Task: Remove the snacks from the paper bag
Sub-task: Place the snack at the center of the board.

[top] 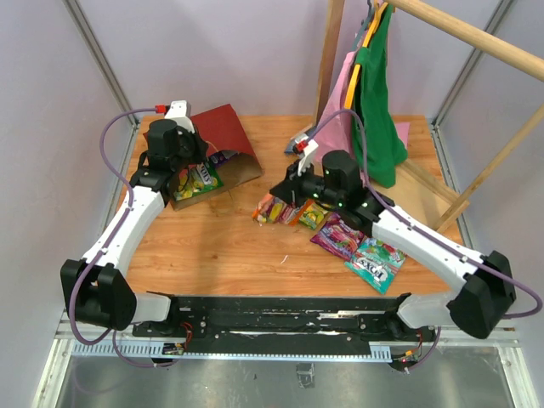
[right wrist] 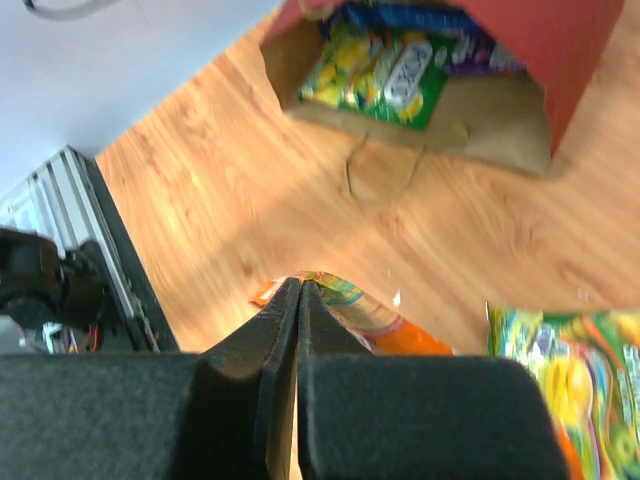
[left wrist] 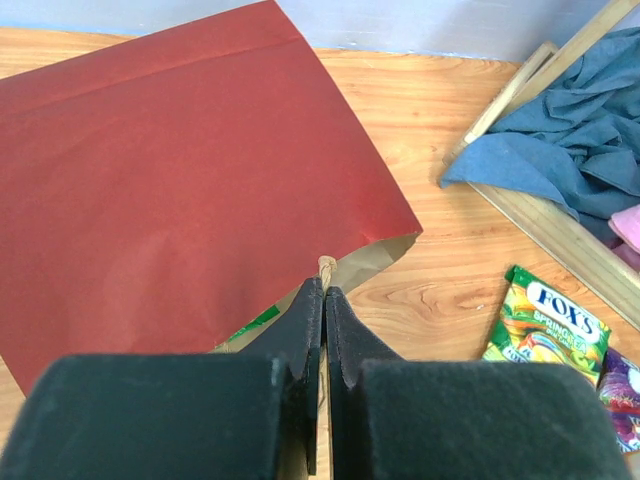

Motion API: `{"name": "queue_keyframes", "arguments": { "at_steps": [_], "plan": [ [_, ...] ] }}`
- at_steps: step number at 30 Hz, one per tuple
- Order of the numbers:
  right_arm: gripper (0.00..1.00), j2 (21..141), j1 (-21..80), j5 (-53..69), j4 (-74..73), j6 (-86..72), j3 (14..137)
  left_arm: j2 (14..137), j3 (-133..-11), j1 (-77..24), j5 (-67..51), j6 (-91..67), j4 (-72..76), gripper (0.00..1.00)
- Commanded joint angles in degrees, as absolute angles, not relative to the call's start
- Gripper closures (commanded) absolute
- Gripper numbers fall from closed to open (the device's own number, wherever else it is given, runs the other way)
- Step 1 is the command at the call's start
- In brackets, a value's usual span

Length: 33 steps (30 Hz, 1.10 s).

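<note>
Left wrist view: we see the left claw [left wrist: 323, 288] clenched on the mouth of the lying paper bag [left wrist: 180, 170]. Right claw [right wrist: 300, 288] is clenched just above loose snacks [top: 338, 235]; other snacks [right wrist: 380, 80] are inside the bag.

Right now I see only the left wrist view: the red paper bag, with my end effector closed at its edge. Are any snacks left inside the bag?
Observer: Yes. The right wrist view looks into the mouth of the paper bag, and green-yellow packets lie inside.
Operator: How many are out already?
Observer: In the top view about three lie on the table, in a row from a yellow-green packet to a teal packet.
Operator: And the other arm?
Observer: The right end effector is shut, with its tips at the orange packet. It grips it.
</note>
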<state>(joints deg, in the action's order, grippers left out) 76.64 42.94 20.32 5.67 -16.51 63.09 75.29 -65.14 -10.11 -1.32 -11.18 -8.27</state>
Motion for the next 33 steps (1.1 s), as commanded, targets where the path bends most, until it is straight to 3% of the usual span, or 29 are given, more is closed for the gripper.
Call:
{"name": "queue_keyframes", "arguments": {
  "at_steps": [1,7,14,19,28,33],
  "plan": [
    [0.99,68.71,42.34,17.17,-3.55,-13.89,61.32,75.16,-64.92,-10.26,-0.96,-10.37,-7.03,0.99],
    [0.99,62.89,42.31,17.82,-13.3,-15.74,59.95,76.0,-65.19,-10.27,-1.05,-10.46,-7.07,0.99],
    [0.99,53.57,44.98,23.29,-7.6,-18.05,48.33,76.54,-65.39,-10.23,-1.24,-10.62,-7.1,1.0],
    [0.99,50.95,45.32,29.04,-9.29,-21.78,47.02,77.26,-65.63,-10.28,-1.47,-10.81,-6.97,0.99],
    [0.99,70.33,45.3,30.96,4.19,-27.63,43.59,77.46,-65.94,-10.27,-1.14,-10.86,-7.56,0.99],
    [0.99,85.28,45.13,29.8,7.92,-29.22,49.57,76.95,-65.67,-10.28,-0.57,-10.64,-7.94,0.99]
  ]
}}
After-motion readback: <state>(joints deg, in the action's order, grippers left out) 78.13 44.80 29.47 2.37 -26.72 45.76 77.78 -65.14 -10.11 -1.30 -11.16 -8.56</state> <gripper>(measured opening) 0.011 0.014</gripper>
